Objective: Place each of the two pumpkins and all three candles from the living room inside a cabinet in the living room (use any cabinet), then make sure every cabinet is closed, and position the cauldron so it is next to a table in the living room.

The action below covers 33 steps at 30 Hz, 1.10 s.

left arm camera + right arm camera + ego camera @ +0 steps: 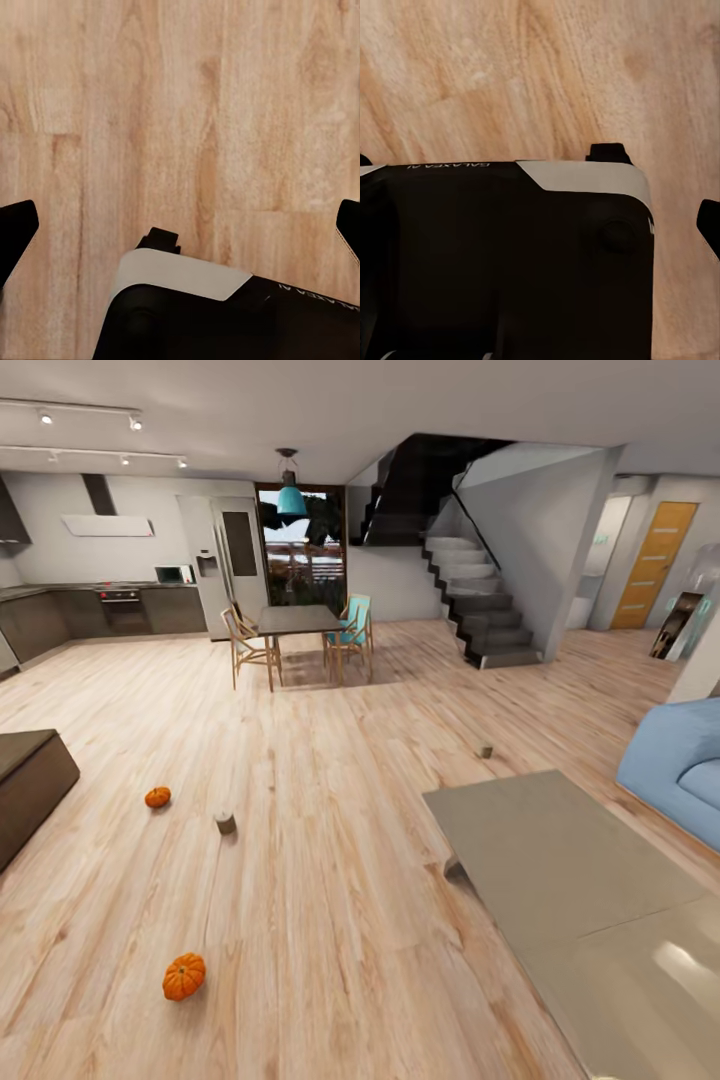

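Pale wood flooring (330, 880) runs across an open-plan room, from a kitchen at the far wall to the grey table (560, 880) that fills the near right corner of the head view. Its glossy top is bare. Taking that table as the landmark: one candle (486, 751) stands on the floor just beyond its far corner, and a second candle (225, 822) stands well off its left side. One pumpkin (158, 797) sits a little further left of that second candle, and the other pumpkin (184, 976) lies nearer the camera, also well left of the table. All four rest apart from one another. Further left again, at the picture's edge, is the end of a low dark brown cabinet (30, 780). Right of the table a blue sofa (680, 760) shows. Beyond the table stand a dining set (297, 635) and a dark staircase (480, 610).

Each wrist view looks down on floorboards over part of the robot's black-and-white body. In the left wrist view the left gripper (180, 225) has its dark fingertips (16, 229) spread to opposite edges, wide apart with nothing between them. In the right wrist view only one fingertip (709, 225) of the right gripper is visible, out at the picture's edge, so its jaws stand wide open.
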Tool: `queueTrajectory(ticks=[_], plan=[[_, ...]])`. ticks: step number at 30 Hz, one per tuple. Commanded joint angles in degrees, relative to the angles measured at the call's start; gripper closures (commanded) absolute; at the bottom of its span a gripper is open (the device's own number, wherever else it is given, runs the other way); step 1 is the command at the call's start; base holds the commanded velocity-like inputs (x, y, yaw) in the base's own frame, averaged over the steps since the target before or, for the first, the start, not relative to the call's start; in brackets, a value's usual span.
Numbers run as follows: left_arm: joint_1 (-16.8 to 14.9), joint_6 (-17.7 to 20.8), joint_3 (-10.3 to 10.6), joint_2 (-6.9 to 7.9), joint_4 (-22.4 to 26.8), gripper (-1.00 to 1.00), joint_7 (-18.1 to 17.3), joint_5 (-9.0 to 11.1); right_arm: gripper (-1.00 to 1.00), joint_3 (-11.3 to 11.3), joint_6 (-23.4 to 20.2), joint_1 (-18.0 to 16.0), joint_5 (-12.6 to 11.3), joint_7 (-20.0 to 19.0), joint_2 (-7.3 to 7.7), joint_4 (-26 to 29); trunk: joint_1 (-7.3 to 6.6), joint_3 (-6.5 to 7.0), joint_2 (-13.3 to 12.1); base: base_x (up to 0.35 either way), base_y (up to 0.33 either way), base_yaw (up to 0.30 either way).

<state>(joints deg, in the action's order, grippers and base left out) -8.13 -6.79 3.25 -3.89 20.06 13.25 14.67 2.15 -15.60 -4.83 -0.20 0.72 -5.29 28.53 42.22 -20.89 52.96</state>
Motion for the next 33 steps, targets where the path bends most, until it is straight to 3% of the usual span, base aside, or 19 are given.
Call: queueTrajectory(ticks=[1, 33], plan=[[0.0, -0.2, 0.4, 0.02, 0.0, -1.00, 0.3, 0.5, -1.00, 0.2, -0.3, 0.0, 0.0, 0.1, -0.04, 0.1, 0.03, -0.06, 0.0, 0.285, 0.012, 0.038], [0.0, -0.2, 0.4, -0.01, 0.0, -1.00, 0.3, 0.5, -1.00, 0.2, -0.4, 0.0, 0.2, 0.1, -0.07, 0.0, 0.03, -0.51, 0.0, 0.286, 0.001, 0.016]])
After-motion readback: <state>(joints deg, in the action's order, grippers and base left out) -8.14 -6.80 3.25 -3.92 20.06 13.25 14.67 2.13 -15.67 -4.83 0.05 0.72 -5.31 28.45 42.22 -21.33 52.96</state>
